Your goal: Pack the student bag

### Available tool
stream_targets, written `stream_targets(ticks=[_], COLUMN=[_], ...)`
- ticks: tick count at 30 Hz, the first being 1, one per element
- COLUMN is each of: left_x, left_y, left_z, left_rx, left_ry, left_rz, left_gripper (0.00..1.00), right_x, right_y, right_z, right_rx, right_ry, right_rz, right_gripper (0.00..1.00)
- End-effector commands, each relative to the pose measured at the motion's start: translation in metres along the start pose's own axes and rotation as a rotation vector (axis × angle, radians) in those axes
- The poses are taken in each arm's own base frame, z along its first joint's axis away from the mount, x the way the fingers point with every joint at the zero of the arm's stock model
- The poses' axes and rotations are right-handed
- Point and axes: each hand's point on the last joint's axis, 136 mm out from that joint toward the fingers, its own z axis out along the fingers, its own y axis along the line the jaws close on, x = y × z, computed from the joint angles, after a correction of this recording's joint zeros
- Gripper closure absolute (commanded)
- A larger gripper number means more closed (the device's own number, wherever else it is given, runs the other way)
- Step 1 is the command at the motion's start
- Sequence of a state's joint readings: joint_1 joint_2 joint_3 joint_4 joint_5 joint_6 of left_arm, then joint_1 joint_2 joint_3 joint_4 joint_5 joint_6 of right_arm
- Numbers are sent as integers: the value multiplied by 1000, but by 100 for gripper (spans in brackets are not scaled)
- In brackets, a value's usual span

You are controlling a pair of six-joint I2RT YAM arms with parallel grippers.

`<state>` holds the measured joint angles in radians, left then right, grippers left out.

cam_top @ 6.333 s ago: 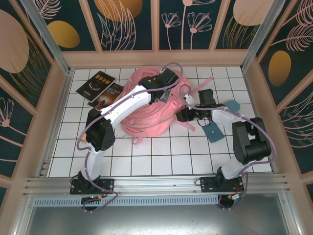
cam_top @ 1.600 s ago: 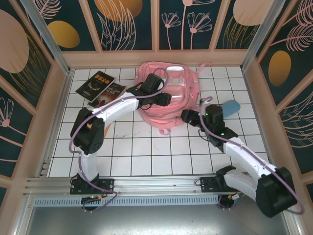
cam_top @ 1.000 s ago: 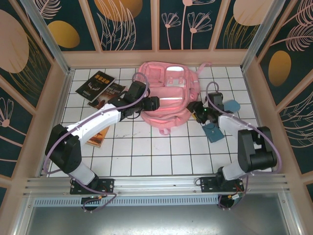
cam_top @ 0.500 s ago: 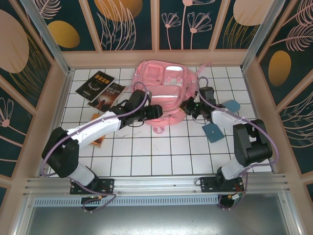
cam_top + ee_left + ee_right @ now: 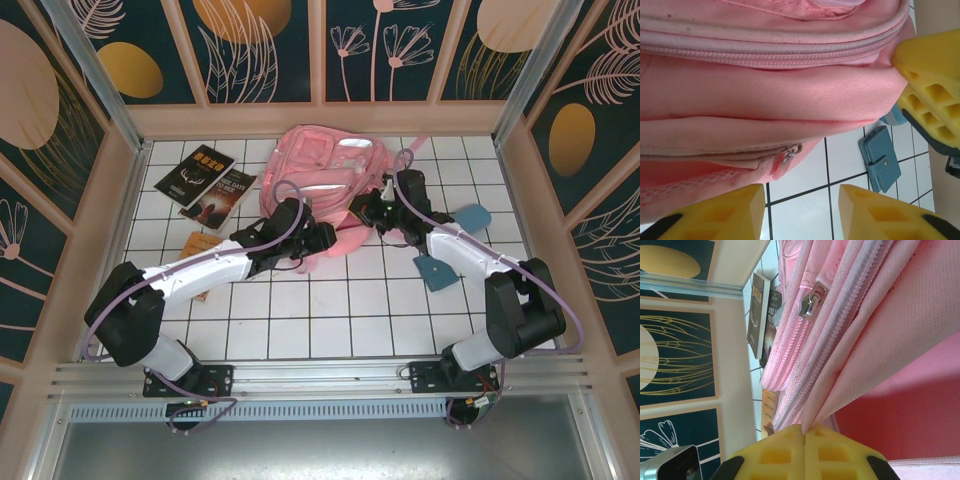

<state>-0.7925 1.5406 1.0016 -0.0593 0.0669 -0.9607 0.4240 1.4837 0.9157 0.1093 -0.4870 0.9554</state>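
Note:
The student bag (image 5: 318, 178) is a large pink backpack lying crumpled at the back middle of the tiled table. My right gripper (image 5: 363, 209) is at its right side. In the right wrist view its yellow fingers (image 5: 785, 450) are shut on a fold of pink fabric (image 5: 875, 340) beside a zip, with a metal zip pull (image 5: 810, 301) farther up. My left gripper (image 5: 333, 240) is at the bag's near edge. In the left wrist view it is open (image 5: 802, 210) with bare tile between the fingers, and a small zip pull (image 5: 791, 151) hangs just beyond them.
Two dark books (image 5: 207, 178) lie at the back left and an orange one (image 5: 199, 244) sits beside my left arm. A blue wallet (image 5: 435, 270) and a blue pencil case (image 5: 473, 214) lie to the right of the bag. Wooden walls enclose the table.
My right gripper has shut on the bag's edge and drawn it left and back, bunching the bag. My left gripper has slid toward the bag's near edge, its fingers narrowing.

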Motion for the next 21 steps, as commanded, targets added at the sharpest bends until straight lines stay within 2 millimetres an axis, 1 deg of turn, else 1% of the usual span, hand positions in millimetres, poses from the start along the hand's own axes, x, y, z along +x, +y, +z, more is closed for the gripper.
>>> stream_targets(ticks=[1,3,4,6,9,11,14,17,19,21], left_x=[-4,-5,-3,-2,0,0,0,-6,-11,-14], left_y=[-12,-14,-11,0,19,25,21,13,13,22], left_z=[6,8,10,14,16,16,18,20,19,18], left_rx=[54,57,40,-14,-95,-113,-91,-73,-92,-141], left_ry=[-31,-27,-21,-16,-28,-36,-40,-54,-70,-91], left_rz=[28,41,43,38,26,33,47,53,43,21], left_gripper=[66,68,68,66,61,59,60,65,66,68], right_x=[-12,-11,-10,-10,-9,-9,-6,-3,0,3], right_y=[66,67,68,70,72,73,75,80,84,88], right_z=[-15,-13,-13,-13,-12,-12,-12,-12,-13,-13], right_rx=[-169,-171,-173,-177,-179,-181,-190,-203,-210,-216], right_ry=[-46,-41,-38,-38,-37,-35,-24,-13,-11,-7], right_rz=[-83,-85,-86,-89,-90,-88,-87,-89,-96,-106], right_gripper=[100,100,100,100,100,100,100,100,100,100])
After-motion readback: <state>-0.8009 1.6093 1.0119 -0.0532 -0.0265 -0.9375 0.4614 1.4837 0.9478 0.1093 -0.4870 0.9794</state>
